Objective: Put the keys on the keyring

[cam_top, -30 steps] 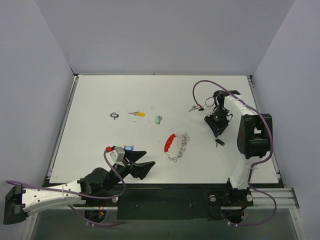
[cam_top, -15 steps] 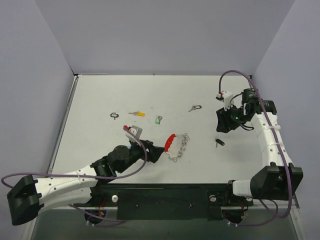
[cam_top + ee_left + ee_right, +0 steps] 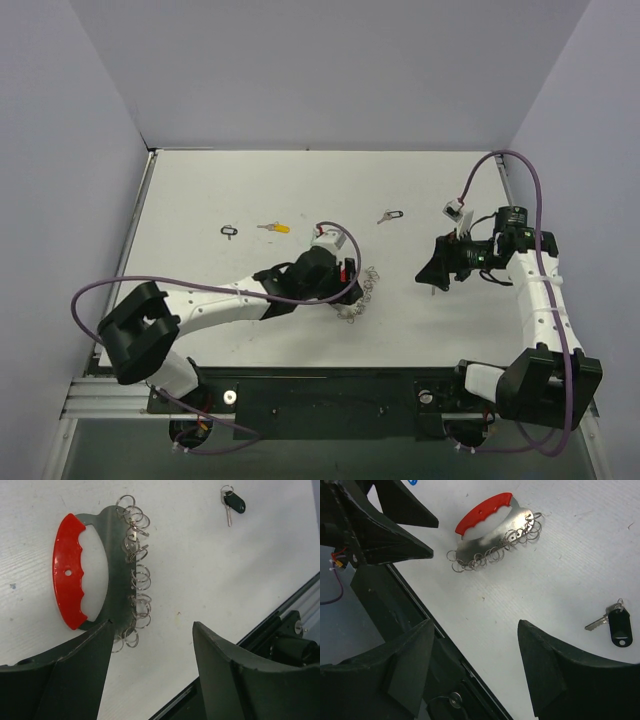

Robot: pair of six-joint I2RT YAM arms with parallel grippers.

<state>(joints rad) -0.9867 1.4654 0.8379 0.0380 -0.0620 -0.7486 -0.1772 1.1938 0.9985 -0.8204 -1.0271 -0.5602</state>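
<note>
- Left gripper (image 3: 151,626): fingers apart, nothing between them, hovering just over the keyring (image 3: 116,560). The keyring lies flat on the white table (image 3: 200,180), near the middle and toward the front edge.
- Keyring build: glossy red plastic grip (image 3: 67,575), scalloped on its inner edge, with one small hole. It joins a curved plate of dull silver metal. Thin wire split rings (image 3: 136,580) hang in a row off the plate's outer edge.
- Progress: every split ring in view looks bare, with no key on. Judged to be at the very start, with all keys left to thread.
- Right gripper (image 3: 474,624): fingers apart, empty, raised over the table to the right of the keyring and apart from it. A black-tagged key (image 3: 620,626) lies loose near it: slim silver blade, smooth tag, its own tiny ring.
- Farther back, all loose and well apart from the keyring: yellow-tagged key (image 3: 273,228), small dark key (image 3: 230,231) to its left, dark-tagged key (image 3: 390,216) on the right.
- More keys may sit hidden under the left arm; cannot tell.
</note>
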